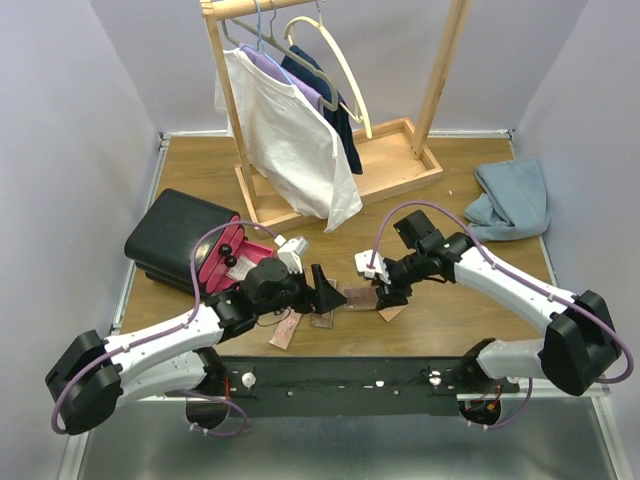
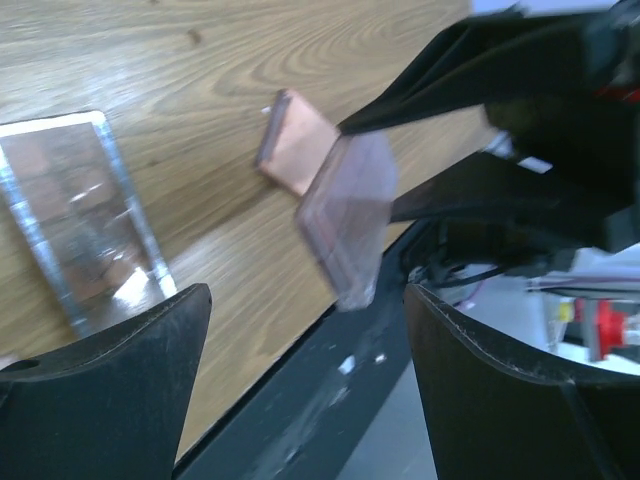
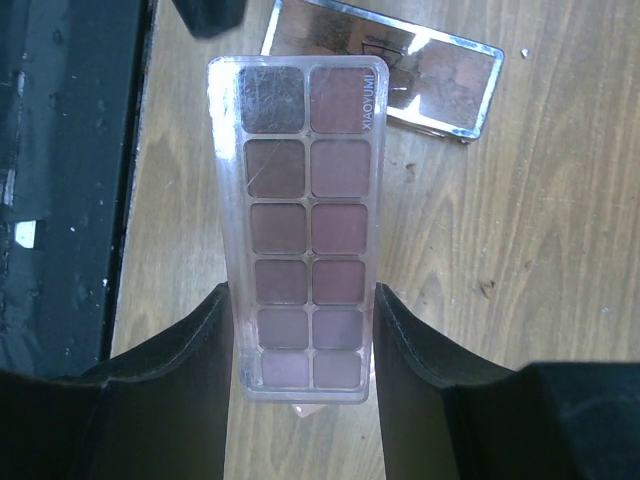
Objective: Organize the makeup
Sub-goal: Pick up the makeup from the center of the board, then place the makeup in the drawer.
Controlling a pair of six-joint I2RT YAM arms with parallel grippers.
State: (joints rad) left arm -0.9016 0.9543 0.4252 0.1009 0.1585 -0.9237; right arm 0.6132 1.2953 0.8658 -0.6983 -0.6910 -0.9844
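So the right gripper [image 3: 302,300] has its two black fingers pinched on the long sides of a clear plastic eyeshadow palette [image 3: 305,220], twelve pink and brown pans in two columns. It's gripped at one short end, and the rest sticks out past the fingertips. From the left wrist view the palette is tilted and up off the wooden table [image 1: 200,170]. Right below it a flat square peach compact [image 2: 295,140] sits on the wood.

The left gripper [image 2: 305,290] is spread wide with nothing in it, close to the held palette and facing it. A second clear palette with a shiny lid [image 2: 80,215] lies flat near the left gripper, and a pinkish flat palette [image 1: 285,330] lies just beside that one, toward the near edge.
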